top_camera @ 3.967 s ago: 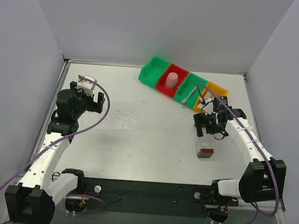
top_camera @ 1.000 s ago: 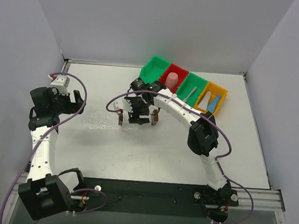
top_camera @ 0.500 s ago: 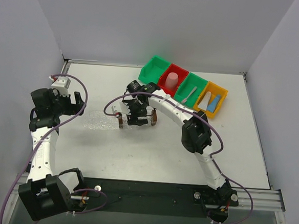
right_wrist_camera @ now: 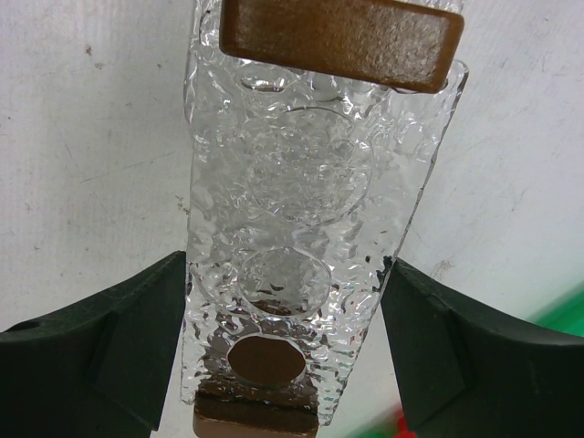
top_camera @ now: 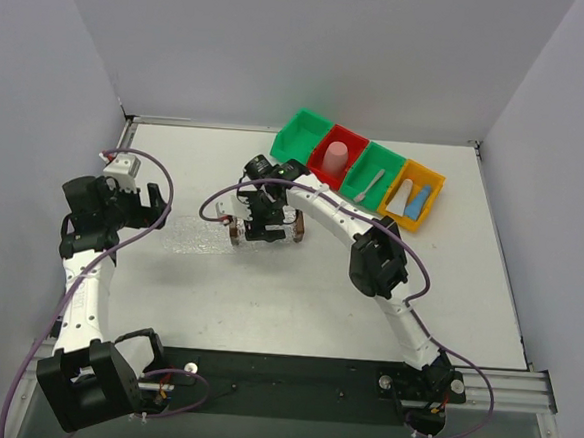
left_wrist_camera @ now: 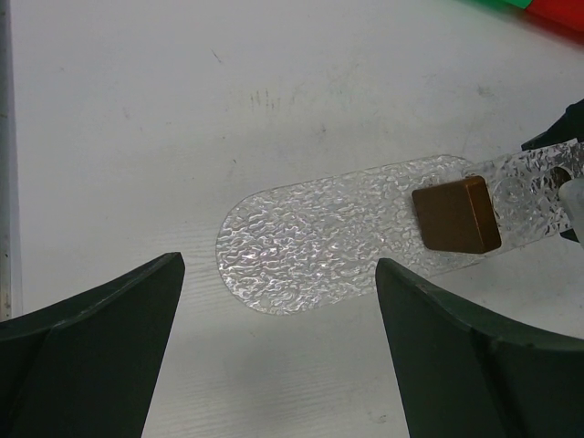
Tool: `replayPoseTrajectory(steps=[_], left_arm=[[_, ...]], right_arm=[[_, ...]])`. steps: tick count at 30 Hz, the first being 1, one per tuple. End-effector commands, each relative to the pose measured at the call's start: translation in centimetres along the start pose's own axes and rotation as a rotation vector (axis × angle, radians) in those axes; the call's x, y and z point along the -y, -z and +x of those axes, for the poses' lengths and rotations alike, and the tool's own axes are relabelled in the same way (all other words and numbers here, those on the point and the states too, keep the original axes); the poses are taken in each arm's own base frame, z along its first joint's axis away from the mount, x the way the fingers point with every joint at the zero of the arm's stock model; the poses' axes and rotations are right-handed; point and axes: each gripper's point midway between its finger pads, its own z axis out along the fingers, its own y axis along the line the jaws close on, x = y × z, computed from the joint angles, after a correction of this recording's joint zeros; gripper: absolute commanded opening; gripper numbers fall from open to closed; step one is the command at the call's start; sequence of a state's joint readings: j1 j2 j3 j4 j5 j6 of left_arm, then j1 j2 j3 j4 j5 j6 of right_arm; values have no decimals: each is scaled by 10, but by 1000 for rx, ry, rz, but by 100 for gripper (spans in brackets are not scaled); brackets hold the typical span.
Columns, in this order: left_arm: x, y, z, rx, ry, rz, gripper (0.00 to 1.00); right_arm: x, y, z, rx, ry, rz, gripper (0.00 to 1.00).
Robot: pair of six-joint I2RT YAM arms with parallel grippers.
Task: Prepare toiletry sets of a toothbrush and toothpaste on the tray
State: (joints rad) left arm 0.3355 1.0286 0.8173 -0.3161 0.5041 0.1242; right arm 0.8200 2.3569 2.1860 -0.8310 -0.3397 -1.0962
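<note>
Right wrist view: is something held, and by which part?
The tray, by its two long clear sides, between the right jaws, close to one brown block.

Overhead, two close wrist views, tray shared

White tubular arm links join at chunky black joint housings. Thin purple cables loop alongside; fingers are dark, wedge-shaped.

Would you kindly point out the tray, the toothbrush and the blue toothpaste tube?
tray [right_wrist_camera: 301, 173]: right wrist view, on its clear textured middle.
toothbrush [top_camera: 372, 184]: top view, midway along its thin handle.
blue toothpaste tube [top_camera: 421, 198]: top view, on the middle of its flat body.
</note>
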Motion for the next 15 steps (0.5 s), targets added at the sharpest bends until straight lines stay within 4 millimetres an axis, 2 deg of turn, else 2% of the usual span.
replayPoseTrajectory(steps=[1,6,15], left_arm=[[3,0,-16,65,-51,32,97],[4,-1,-13,66,-61,41,97],[7,-2,-13,71,-61,61,97]], right_arm=[[1,4,-2,-11,-43,7,50],[1,8,-1,-11,-78,15,59],[0,11,2,-21,-102,23,67]])
